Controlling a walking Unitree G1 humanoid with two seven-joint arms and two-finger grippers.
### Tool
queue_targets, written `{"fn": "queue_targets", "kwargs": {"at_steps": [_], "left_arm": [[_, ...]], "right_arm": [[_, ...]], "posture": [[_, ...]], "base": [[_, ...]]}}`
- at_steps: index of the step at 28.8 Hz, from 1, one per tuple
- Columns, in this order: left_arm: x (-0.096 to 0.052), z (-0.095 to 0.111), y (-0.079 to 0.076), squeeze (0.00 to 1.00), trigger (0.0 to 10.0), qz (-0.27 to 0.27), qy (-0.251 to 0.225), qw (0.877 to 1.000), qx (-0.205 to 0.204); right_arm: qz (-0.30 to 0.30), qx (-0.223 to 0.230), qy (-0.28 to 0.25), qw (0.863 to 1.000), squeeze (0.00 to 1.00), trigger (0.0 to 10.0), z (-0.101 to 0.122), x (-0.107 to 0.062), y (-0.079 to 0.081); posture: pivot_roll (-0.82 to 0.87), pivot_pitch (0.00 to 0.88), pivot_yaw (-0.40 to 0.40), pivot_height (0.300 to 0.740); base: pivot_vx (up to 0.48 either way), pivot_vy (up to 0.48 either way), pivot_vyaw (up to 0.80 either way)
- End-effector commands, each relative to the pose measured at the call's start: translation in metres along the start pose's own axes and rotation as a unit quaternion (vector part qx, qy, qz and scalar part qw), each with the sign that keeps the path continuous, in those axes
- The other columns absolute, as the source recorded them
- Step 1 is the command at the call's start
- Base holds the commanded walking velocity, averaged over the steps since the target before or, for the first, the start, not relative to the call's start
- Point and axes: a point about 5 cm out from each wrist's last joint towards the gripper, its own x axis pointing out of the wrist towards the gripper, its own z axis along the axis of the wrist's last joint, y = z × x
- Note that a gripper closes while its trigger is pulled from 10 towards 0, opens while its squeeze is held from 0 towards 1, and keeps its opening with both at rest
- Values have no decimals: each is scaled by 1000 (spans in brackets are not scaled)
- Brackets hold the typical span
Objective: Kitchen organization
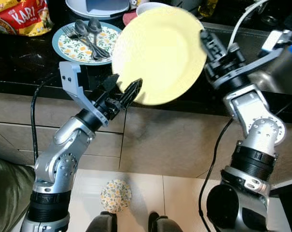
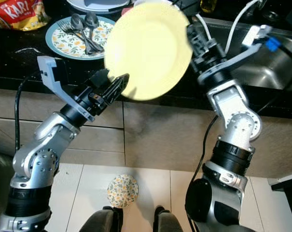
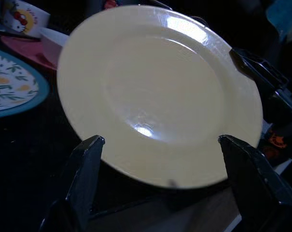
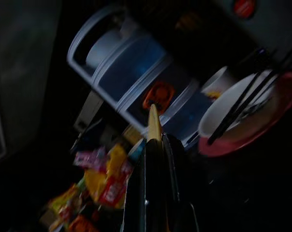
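Over counter edge: right claw [image 1: 203, 36] clamps yellow plate [image 1: 158, 55] (edge-on); left claw [image 1: 124, 89] wide open.

Eye views: look down from head height, sharing yellow plate [image 1: 158, 55], dark counter [image 1: 20, 63] and floor tiles [image 1: 150, 188].
Left wrist view: close under plate's face, between spread fingers [image 3: 80, 179].
Right wrist view: along plate's edge, toward blue-grey container [image 4: 131, 72].

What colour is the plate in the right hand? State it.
Plain pale yellow plate, no pattern; clearest in the left eye view.
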Motion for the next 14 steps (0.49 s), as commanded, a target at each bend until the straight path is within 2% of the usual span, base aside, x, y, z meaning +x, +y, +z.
{"fn": "queue_targets", "kwargs": {"at_steps": [1,7,8,13,14], "left_arm": [[2,-5,-4,0,10000,-10,1,1000,-9],[3,-4,-8,0,10000,-20,-3,1000,-7],[3,-3,-8,0,10000,-24,-3,1000,2],[2,-2,-5,0,10000,-17,-3,1000,12],[2,-1,-3,0,10000,-14,-3,1000,16]], "right_arm": [[-14,-5,-24,1000,0,0,10,-1,-4],[-39,-9,-52,998,0,0,22,0,-10],[-75,-14,-85,993,0,0,37,-2,-20],[-115,-28,-124,985,0,0,53,-6,-32],[-144,-45,-141,978,0,0,62,-9,-39]], "posture": [[59,139,-71,740],[59,140,-69,740],[62,136,-68,740],[69,131,-68,740],[70,132,-67,740]], "base": [[0,0,0],[0,0,0],[0,0,0],[0,0,0],[0,0,0]]}}
